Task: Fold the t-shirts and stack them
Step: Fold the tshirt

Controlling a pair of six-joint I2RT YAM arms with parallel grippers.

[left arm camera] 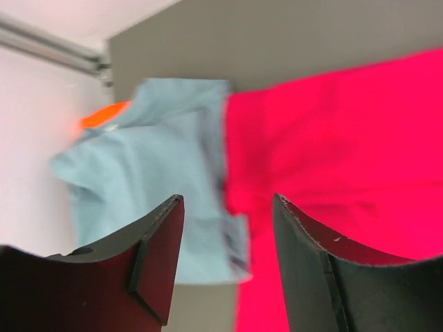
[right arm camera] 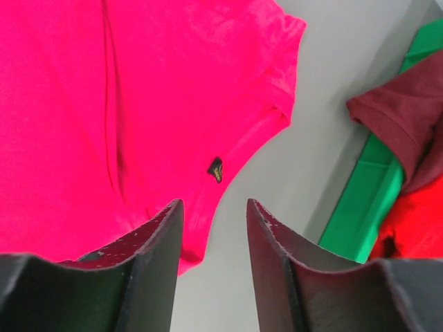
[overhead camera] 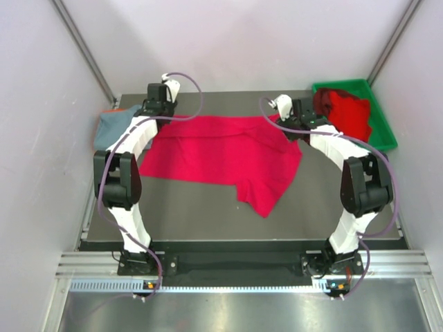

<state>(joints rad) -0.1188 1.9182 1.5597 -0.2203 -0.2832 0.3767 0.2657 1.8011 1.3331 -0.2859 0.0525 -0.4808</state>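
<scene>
A bright red t-shirt (overhead camera: 221,155) lies spread across the middle of the table, its lower right part hanging toward the front. A grey-blue t-shirt (overhead camera: 111,128) sits folded at the far left, with an orange-red scrap (left arm camera: 100,115) showing behind it. My left gripper (overhead camera: 156,111) hovers open above the red shirt's far left corner (left arm camera: 332,145), beside the grey-blue t-shirt (left arm camera: 145,159). My right gripper (overhead camera: 294,119) stands open over the red shirt's far right edge (right arm camera: 138,104), nothing between its fingers. More red t-shirts (overhead camera: 346,111), one darker (right arm camera: 401,111), lie in the bin.
A green plastic bin (overhead camera: 384,128) stands at the far right corner of the table; its wall (right arm camera: 363,207) shows close to my right gripper. Grey side walls close in on both sides. The dark table top (overhead camera: 208,207) runs to the arm bases at the front.
</scene>
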